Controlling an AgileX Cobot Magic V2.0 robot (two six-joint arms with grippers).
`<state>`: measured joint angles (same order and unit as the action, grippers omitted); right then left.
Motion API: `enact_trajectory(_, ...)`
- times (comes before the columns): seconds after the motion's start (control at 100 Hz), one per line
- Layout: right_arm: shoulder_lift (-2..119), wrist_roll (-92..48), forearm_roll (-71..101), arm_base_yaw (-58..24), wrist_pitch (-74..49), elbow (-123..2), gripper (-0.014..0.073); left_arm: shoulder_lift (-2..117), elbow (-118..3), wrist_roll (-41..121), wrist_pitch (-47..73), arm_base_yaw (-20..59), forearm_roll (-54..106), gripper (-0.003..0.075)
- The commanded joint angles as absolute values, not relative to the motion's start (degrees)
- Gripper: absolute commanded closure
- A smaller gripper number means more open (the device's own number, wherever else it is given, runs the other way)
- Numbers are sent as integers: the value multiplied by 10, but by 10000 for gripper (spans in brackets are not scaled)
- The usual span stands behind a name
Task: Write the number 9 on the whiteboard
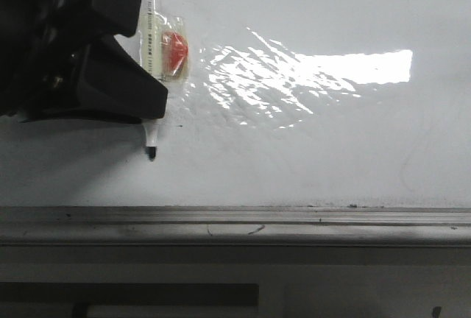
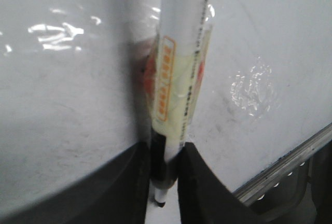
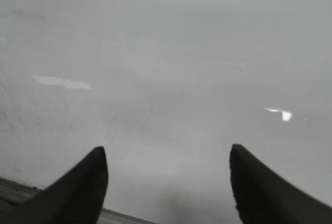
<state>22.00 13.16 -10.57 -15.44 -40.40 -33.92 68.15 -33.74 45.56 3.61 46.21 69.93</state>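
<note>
Still pre-stroke: left gripper (image 1: 143,75) clamps the marker (image 1: 151,46), tip seemingly at the whiteboard (image 1: 309,156), right gripper (image 3: 168,182) spread w/ nothing; next, bring the right gripper to the marker's upper end.

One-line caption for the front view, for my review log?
Left end effector holds a marker tip-down at the whiteboard, above its grey tray edge; no 9 visible.

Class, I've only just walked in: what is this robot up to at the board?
The left gripper has its jaws shut on a marker, tip pointing down at the whiteboard. No stroke of a 9 shows in any view. The right gripper faces the board with jaws open, holding nothing.
</note>
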Motion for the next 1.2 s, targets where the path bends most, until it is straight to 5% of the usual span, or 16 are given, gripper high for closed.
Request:
enact_trajectory(0.0, 229, 110, -85, -161, -369, -364, 154, 668, -357, 461, 42, 460, 677, 741)
enact_trajectory(0.26, 269, -291, 285, -227, -433, -386, 154, 613, -361, 593, 271, 493, 473, 741)
enact_trajectory(0.64, 435, -608, 538, -295, -429, -388, 153, 607, -362, 731, 216, 528, 461, 741)
enact_trajectory(1.19, 585, -641, 567, -382, -338, -451, 154, 607, -362, 773, 171, 528, 461, 741)
